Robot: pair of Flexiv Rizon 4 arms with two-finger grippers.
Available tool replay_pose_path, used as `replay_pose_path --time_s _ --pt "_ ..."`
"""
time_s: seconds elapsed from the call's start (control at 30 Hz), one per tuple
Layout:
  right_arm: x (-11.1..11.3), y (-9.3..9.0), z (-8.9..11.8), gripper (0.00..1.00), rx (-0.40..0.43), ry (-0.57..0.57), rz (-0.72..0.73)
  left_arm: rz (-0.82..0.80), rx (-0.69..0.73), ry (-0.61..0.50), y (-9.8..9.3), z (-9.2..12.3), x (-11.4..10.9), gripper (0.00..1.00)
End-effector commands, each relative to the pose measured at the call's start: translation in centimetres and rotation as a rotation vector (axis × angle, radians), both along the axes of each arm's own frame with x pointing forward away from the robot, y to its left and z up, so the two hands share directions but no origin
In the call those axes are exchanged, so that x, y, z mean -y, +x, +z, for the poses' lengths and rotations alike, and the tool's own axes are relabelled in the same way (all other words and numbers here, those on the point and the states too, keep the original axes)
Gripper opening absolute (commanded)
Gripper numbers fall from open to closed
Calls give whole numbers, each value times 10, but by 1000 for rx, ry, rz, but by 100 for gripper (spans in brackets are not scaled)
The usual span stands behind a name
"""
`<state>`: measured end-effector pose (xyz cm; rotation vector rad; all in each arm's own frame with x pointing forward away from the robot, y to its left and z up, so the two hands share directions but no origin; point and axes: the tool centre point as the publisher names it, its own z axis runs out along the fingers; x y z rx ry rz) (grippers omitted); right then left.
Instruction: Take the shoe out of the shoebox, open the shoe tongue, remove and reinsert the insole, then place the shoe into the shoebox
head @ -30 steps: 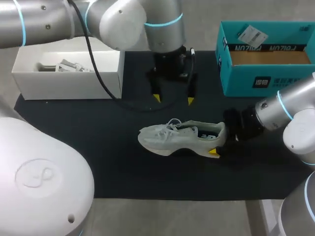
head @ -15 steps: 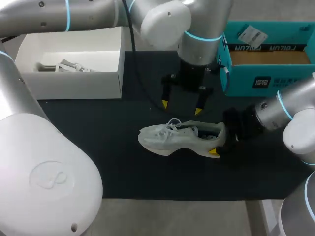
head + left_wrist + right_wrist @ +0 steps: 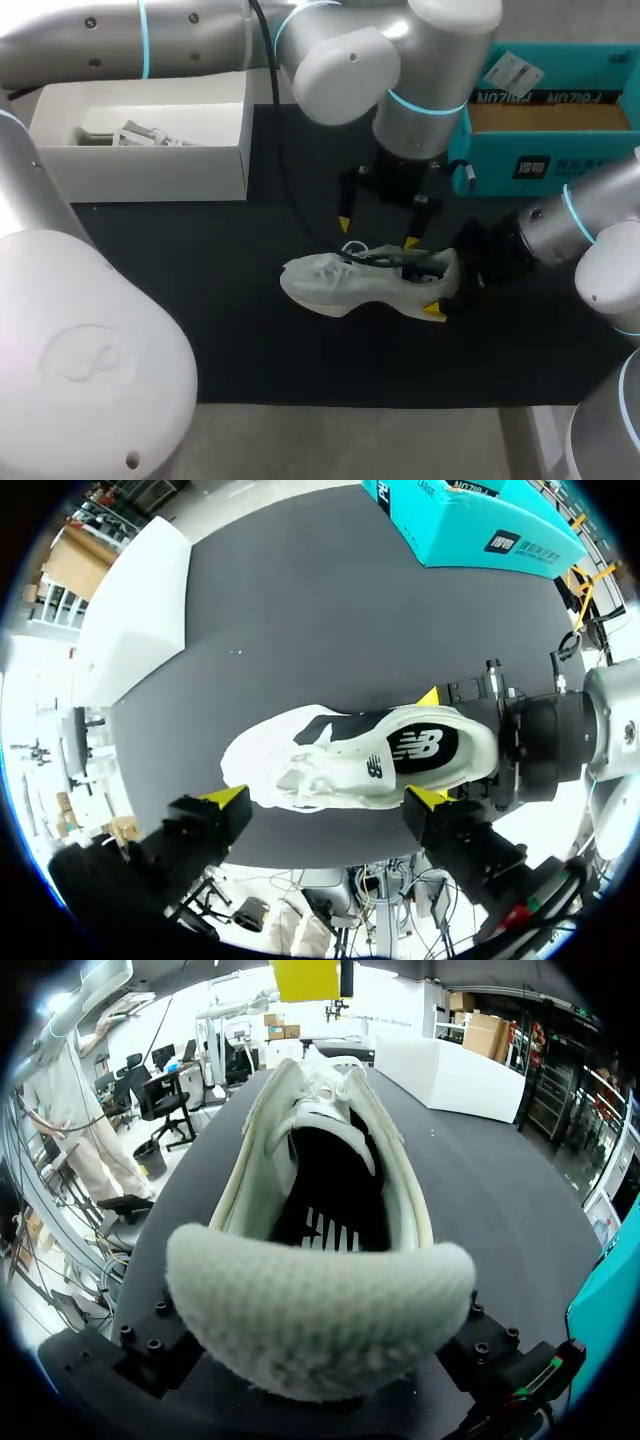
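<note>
A white sneaker (image 3: 365,279) lies on its sole in the middle of the black mat, toe to the left. My right gripper (image 3: 441,284) is shut on its heel, one yellow tip showing at the near side. In the right wrist view the knitted heel (image 3: 318,1315) fills the space between the fingers, and the dark insole (image 3: 330,1210) shows inside. My left gripper (image 3: 377,232) hangs open just above the shoe's collar, touching nothing. In the left wrist view the sneaker (image 3: 350,765) lies just ahead of the open left gripper (image 3: 328,798), with the printed insole (image 3: 420,748) in sight.
The teal shoebox (image 3: 540,165) stands open at the back right, close behind my right arm. A white box (image 3: 140,170) with paper inside sits at the back left. The black mat (image 3: 200,300) covers the table under the shoe.
My left arm has swung right and come down toward me, from the mat's back middle to just over the shoe. The right gripper and the shoe have stayed put.
</note>
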<state>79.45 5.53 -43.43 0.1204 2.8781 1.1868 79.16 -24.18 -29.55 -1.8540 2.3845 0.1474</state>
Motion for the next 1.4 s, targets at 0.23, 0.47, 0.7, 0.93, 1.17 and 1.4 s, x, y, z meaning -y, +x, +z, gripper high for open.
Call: replay_pose_path --time_s 0.23,0.47,0.7,0.93,1.17,1.4 --pt "-4 2 -6 0 2 -3 -2 -62 31 129 -1 -25 25 100" --pt "-4 2 -6 0 2 -3 -2 -75 25 129 0 -37 32 100" --pt "-4 2 -6 0 2 -3 -2 -103 53 138 -1 -46 32 100" --pt "-4 2 -6 0 2 -3 -2 -61 55 182 1 -49 15 100" --pt "-4 2 -6 0 2 -3 -2 3 94 227 5 -52 2 100" --pt "-4 2 -6 0 2 -3 -2 58 125 245 8 -40 -15 100"
